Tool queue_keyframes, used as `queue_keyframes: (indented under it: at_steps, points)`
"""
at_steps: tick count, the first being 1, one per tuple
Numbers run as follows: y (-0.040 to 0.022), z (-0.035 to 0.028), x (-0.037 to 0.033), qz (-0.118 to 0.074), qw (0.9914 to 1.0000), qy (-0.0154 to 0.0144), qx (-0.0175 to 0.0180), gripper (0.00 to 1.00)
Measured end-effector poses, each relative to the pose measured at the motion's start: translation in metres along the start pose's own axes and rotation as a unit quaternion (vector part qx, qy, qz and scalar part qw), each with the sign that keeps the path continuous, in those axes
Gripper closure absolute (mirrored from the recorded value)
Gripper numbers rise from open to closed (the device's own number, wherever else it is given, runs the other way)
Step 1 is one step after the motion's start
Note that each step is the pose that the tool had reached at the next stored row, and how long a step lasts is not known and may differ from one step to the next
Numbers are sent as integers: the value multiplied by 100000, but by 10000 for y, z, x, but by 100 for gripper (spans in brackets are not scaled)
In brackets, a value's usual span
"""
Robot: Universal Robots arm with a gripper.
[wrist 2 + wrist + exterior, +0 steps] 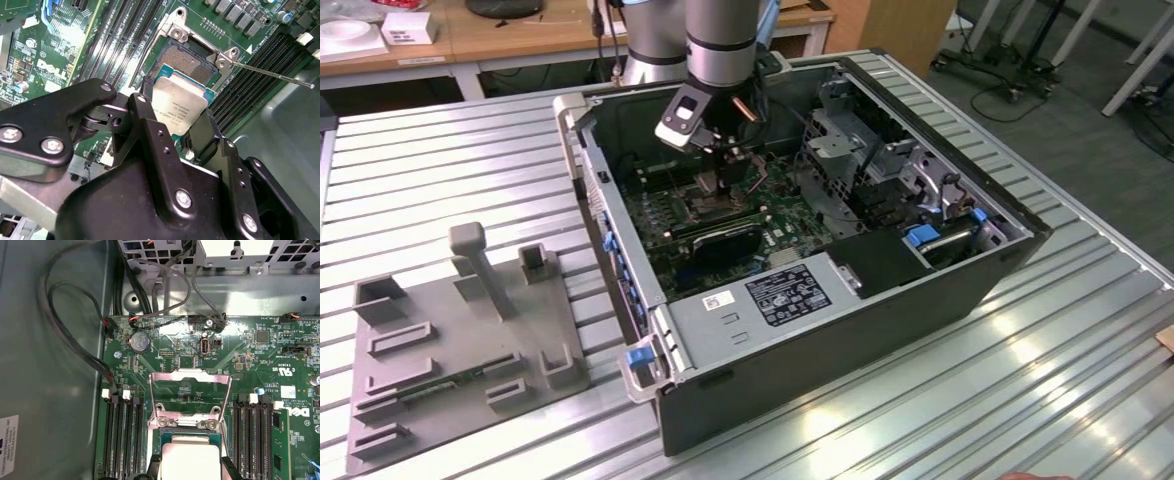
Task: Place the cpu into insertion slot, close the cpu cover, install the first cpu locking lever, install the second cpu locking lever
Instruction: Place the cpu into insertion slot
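Your gripper [174,117] hides two edges of the cpu [181,102] — fingers clamped on them. Silvery lid sits over the insertion slot [186,61], seated or not — can't tell; cpu cover [190,376] up.

The arm [720,35] is a silver-grey metal tube ringed by a dark band, with what looks like a blue joint cap [769,12] at its side. Lower down sits a white-and-black box-shaped block [680,118], beside a short copper-coloured rod [744,105]. The matte black gripper [176,125] is built of rounded linkage plates [45,130] fastened with silver cross-head screws [183,199]. Its two flat black fingers [150,132] carry small round holes.
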State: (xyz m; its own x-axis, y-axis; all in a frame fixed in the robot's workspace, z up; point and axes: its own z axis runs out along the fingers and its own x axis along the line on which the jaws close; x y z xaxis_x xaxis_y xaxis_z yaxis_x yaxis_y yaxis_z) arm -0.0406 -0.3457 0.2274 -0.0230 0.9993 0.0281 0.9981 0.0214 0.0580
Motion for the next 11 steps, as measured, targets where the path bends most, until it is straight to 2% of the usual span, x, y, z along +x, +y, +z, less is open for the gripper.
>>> queue_keyframes:
  at_steps: [8, 11]
  points:
    - [-16, 110, -3, 4, 100000, 5, -3, 46]
    - [-19, 124, -3, -2, 100000, 0, 0, 46]
